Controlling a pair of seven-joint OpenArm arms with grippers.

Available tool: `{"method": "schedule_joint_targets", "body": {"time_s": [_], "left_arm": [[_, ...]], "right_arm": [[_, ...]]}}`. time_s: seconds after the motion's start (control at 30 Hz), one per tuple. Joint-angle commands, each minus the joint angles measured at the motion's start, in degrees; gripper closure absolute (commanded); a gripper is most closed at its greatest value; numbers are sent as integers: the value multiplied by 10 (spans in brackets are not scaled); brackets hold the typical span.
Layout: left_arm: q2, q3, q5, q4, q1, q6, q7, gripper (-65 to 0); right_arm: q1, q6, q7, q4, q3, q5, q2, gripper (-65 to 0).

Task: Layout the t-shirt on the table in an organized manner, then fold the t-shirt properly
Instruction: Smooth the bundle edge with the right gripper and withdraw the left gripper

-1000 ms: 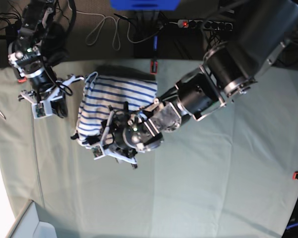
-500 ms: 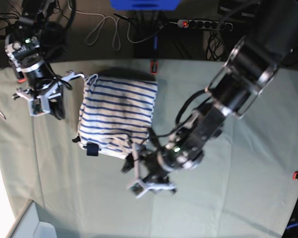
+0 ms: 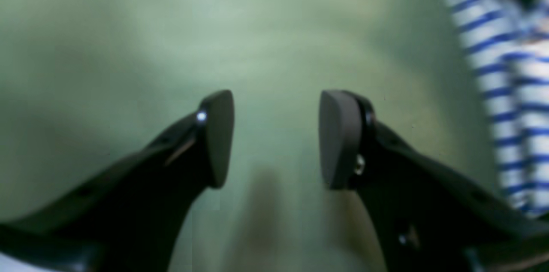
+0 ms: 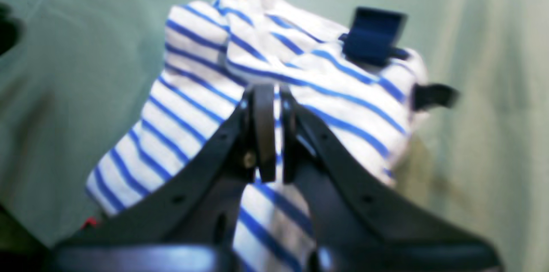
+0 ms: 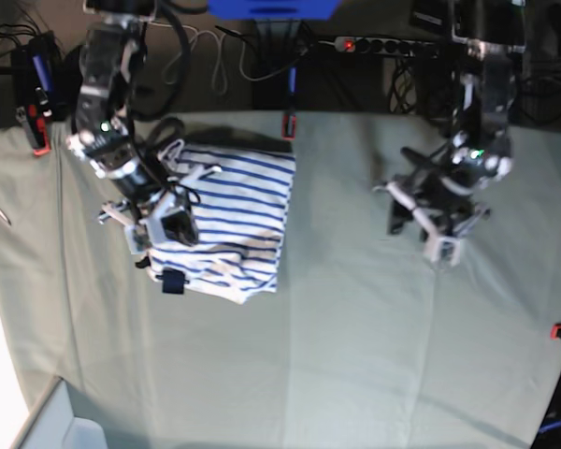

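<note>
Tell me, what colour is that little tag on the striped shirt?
Dark blue. The tag on the t-shirt shows best in the right wrist view.

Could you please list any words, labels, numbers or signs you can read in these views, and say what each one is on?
None can be read.
The dark blue tag on the t-shirt: no lettering shows on it; the picture is blurred.
The power strip behind the table: only a red light shows; any marking is too small to read.

T-shirt (image 5: 234,210): white with thin blue horizontal stripes, dark blue tag (image 4: 372,36). Worktop (image 5: 374,346): pale grey-green cloth, red clamp (image 5: 288,126) at its edge. Both tools black.
</note>
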Motion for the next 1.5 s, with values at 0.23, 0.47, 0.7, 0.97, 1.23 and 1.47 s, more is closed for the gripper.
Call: {"method": "schedule_joint_targets", "body": {"time_s": [0.23, 0.47, 0.7, 0.97, 1.23, 1.47], "left_arm": [[-2, -48, -6, 57, 70, -4, -11, -311], [-1, -55, -3, 84, 101, -4, -11, -311], [-2, -55, -2, 84, 102, -3, -11, -311], [0, -53, -6, 84, 95, -2, -11, -311], [26, -50, -6, 77, 89, -4, -11, -311], [48, -50, -7, 77, 91, -4, -11, -311]], "right_arm": [[110, 7, 20, -128, -55, 11, -1, 0], [195, 7, 27, -277, -82, 11, -2, 0], [232, 7, 98, -394, -88, 11, -2, 0], [137, 7, 85, -165, -83, 12, -2, 0], [-9, 7, 75, -27, -81, 14, 41, 0], [-81, 7, 120, -29, -69, 14, 66, 0]]}}
